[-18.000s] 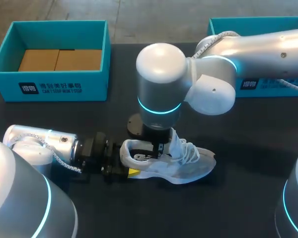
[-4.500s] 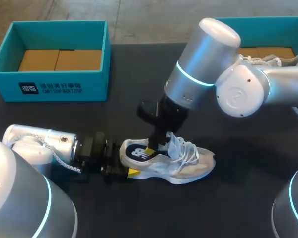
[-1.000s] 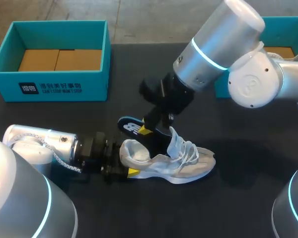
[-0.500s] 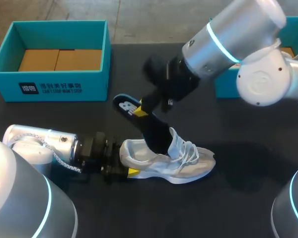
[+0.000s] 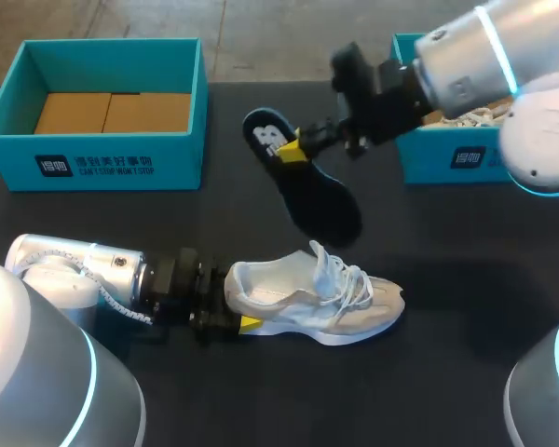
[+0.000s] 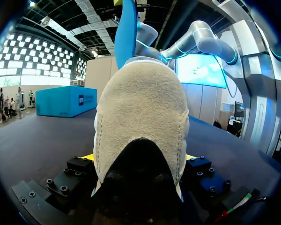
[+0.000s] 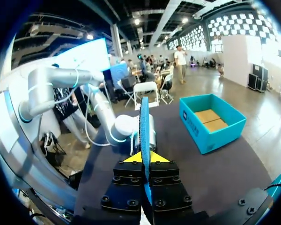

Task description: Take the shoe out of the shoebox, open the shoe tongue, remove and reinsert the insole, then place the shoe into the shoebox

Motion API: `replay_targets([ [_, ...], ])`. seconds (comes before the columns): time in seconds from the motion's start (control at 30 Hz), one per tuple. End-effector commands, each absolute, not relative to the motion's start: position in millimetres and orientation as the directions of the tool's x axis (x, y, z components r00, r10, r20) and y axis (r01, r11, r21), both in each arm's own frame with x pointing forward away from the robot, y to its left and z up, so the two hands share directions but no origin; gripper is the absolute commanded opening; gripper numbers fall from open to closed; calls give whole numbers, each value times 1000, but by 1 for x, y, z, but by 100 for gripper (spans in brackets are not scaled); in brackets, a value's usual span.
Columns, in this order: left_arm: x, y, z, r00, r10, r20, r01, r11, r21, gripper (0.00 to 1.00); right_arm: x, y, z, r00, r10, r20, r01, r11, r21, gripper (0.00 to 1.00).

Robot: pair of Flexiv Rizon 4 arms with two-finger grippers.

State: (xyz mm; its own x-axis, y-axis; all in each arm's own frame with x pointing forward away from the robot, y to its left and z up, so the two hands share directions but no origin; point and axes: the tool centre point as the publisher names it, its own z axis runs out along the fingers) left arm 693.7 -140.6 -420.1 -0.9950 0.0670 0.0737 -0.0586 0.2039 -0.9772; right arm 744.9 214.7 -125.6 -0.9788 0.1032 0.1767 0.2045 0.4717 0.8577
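Insole [image 5: 303,182] is out, hanging tilted in the air above the shoe [image 5: 317,303], pinched near its heel end by your right pincer [image 5: 307,142]. Your left pincer [image 5: 231,307] is clamped on the shoe's heel, and the shoe lies sole-down on the table [image 5: 447,242]. For the reinsert, lead with the toe end, slide it in under the tongue at a shallow angle, go slow, and hold that heel clamp firm.

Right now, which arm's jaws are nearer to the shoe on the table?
Left. The left arm clamps the heel of the shoe in its jaws; the right arm holds the insole aloft, clear of it.
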Motion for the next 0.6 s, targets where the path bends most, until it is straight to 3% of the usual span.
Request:
replay_targets([
  [0.03, 695, -141, -424, -995, 65, 72, -58, 204, -977, 0, 735, 190, -114, -973, 113, 202, 229, 346, 910, 0],
  [0.13, 695, -141, -424, -995, 65, 72, -58, 204, -977, 0, 730, 177, -102, -963, 132, 234, 259, 231, 938, 0],
  [0.17, 695, -141, -424, -995, 65, 72, -58, 204, -977, 0, 726, 172, -96, -952, 195, 235, 275, 214, 937, 0],
  [0.6, 695, -141, -424, -995, 65, 72, -58, 204, -977, 0, 726, 172, -96, -952, 195, 235, 275, 214, 937, 0],
])
